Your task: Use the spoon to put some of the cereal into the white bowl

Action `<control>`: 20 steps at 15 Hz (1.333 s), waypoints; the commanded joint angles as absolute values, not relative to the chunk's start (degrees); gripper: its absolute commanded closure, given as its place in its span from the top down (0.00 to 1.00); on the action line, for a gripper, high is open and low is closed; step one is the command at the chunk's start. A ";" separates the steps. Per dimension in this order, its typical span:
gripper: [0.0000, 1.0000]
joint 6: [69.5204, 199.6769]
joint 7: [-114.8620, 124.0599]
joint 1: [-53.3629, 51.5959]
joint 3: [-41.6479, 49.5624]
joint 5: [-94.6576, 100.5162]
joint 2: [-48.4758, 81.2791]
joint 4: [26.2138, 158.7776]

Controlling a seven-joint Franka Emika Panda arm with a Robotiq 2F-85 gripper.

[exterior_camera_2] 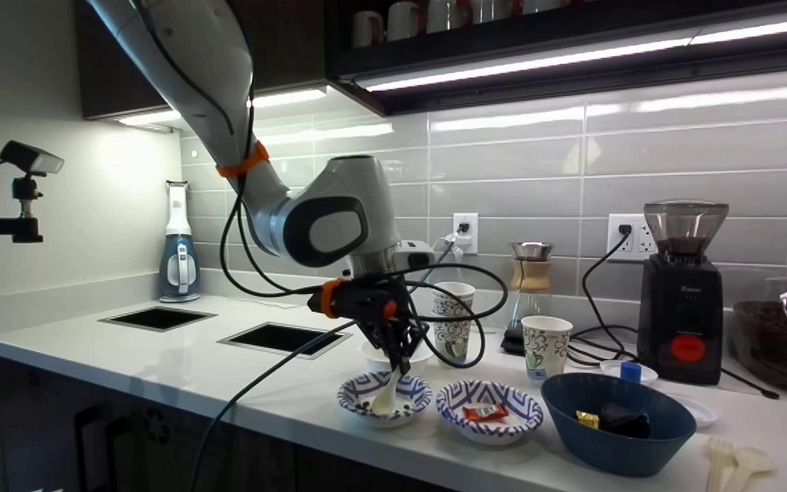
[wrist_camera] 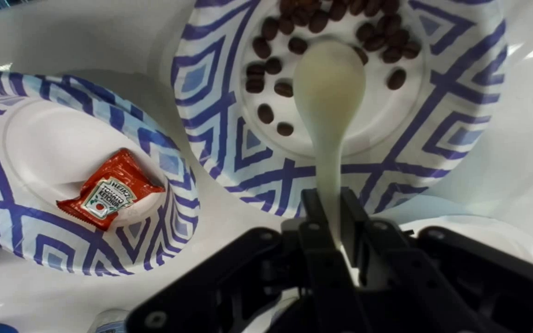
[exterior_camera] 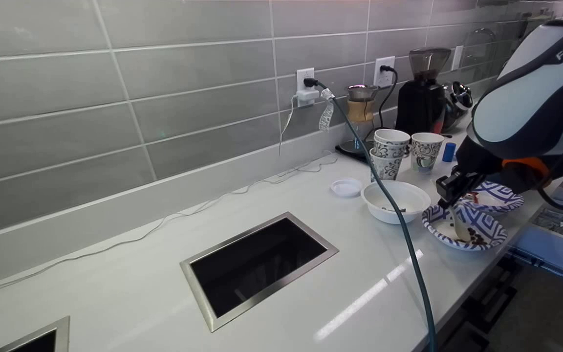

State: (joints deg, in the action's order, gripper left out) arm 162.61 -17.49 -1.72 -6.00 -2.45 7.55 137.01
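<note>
Claw clamped, I hold a cream plastic spoon in a blue-patterned bowl of brown beans.
Dark specks dot the round white bowl beside it; scoop and pour likely remain.

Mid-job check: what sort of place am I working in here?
Likely a kitchen, perhaps an office break room's coffee corner: there's a coffee grinder, a pour-over carafe with a wooden collar, and a row of mugs overhead.
</note>
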 commanded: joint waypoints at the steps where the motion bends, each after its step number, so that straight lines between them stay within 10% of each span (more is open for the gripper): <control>1: 0.03 159.31 -15.49 -2.11 -5.95 -1.60 6.02 137.74; 20: 0.03 139.05 -15.04 -2.25 -5.15 -1.40 8.29 129.35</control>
State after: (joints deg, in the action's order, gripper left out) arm 143.23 -16.96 -1.87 -5.73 -2.47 6.62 132.59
